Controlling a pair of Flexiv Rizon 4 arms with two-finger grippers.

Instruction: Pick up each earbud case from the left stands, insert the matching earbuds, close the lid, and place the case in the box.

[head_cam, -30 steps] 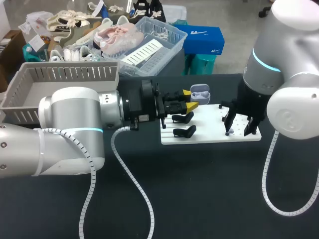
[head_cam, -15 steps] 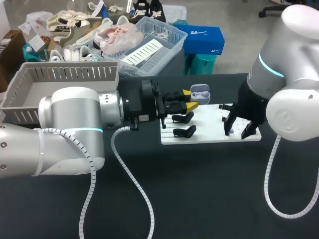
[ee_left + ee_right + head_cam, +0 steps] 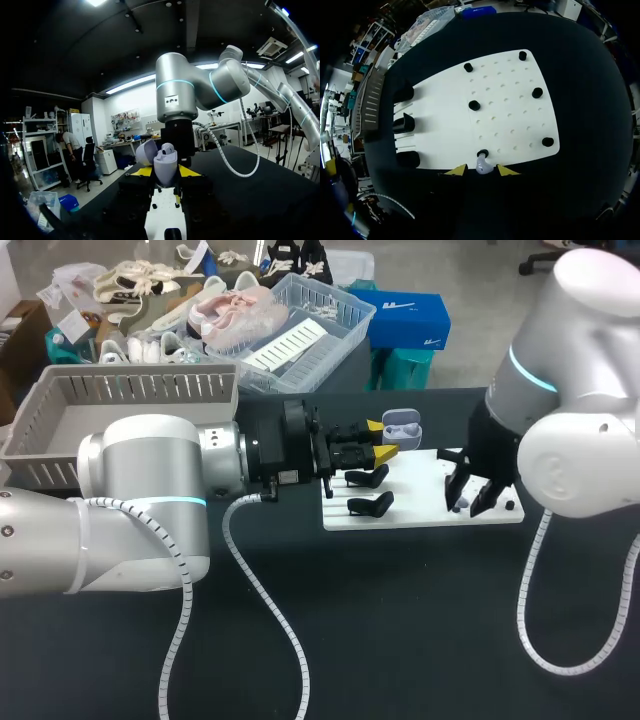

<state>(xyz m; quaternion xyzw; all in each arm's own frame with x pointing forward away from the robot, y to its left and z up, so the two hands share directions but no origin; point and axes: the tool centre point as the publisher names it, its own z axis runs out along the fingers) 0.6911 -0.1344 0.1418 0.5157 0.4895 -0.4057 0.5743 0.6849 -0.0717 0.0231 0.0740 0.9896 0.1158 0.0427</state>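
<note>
My left gripper (image 3: 380,441) is shut on a lavender earbud case (image 3: 401,426), held above the white board (image 3: 420,512) with its lid open. In the left wrist view the case (image 3: 165,164) stands upright between the yellow tips of the left gripper (image 3: 165,172), and a pale rounded piece shows in its opening. My right gripper (image 3: 468,496) hangs low over the board's right half. In the right wrist view a lavender earbud (image 3: 483,165) sits by a black peg (image 3: 483,153) between the right gripper's (image 3: 481,170) fingers. A narrow gap shows on each side of it.
Black case stands (image 3: 367,478) (image 3: 403,123) occupy the board's left part, and several black pegs (image 3: 537,92) dot its right part. A grey slatted basket (image 3: 120,390) stands at the table's back left. Dark bare tabletop (image 3: 400,630) lies in front of the board.
My right gripper has shifted left along the board, and its fingers have drawn closer together around the earbud. The left arm and the case have stayed still.
</note>
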